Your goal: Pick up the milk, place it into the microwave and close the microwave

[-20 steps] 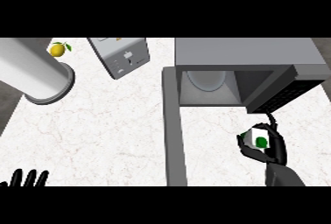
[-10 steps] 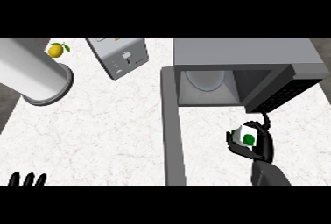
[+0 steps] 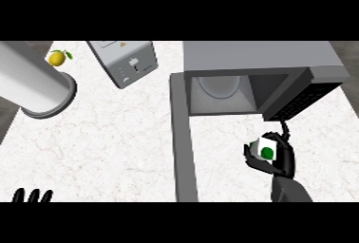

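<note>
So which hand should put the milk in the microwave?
The right hand. Its fingers are curled round the milk, just below the open microwave in the view. The left hand rests at the lower left edge, far from both.

The white marbled counter (image 3: 112,137) carries an open microwave (image 3: 259,59) at the right, its door (image 3: 184,152) swung out, and to the left a toaster (image 3: 127,64), a lemon (image 3: 56,58) and a big grey cylinder (image 3: 32,85).

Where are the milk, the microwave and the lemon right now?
milk (image 3: 267,151), head view, on the green spot of its white face.
microwave (image 3: 256,57), head view, on its grey top panel.
lemon (image 3: 56,58), head view, on the middle of its yellow body.
</note>
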Action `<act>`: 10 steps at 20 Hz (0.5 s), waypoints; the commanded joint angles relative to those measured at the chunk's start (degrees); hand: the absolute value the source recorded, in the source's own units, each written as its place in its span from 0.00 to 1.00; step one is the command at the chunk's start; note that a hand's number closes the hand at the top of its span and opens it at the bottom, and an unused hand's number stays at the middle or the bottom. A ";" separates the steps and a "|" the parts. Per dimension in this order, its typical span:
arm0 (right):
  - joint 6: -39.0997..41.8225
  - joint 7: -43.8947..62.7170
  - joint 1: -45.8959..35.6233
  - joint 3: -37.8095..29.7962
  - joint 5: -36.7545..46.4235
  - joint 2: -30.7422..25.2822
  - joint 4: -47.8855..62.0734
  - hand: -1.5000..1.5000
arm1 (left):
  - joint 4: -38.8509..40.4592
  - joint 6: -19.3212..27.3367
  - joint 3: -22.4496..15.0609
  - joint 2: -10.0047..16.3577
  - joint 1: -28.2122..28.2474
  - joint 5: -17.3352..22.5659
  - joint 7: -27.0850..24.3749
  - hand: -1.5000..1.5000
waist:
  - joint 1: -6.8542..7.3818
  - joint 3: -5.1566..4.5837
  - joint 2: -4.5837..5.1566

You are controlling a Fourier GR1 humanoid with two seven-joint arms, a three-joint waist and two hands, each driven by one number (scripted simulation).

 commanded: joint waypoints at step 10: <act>11.32 10.68 10.70 12.36 -2.49 3.01 -30.38 1.00 | 1.02 -1.56 0.76 -0.60 4.10 -0.67 -4.67 0.00 | 0.34 -1.11 -1.70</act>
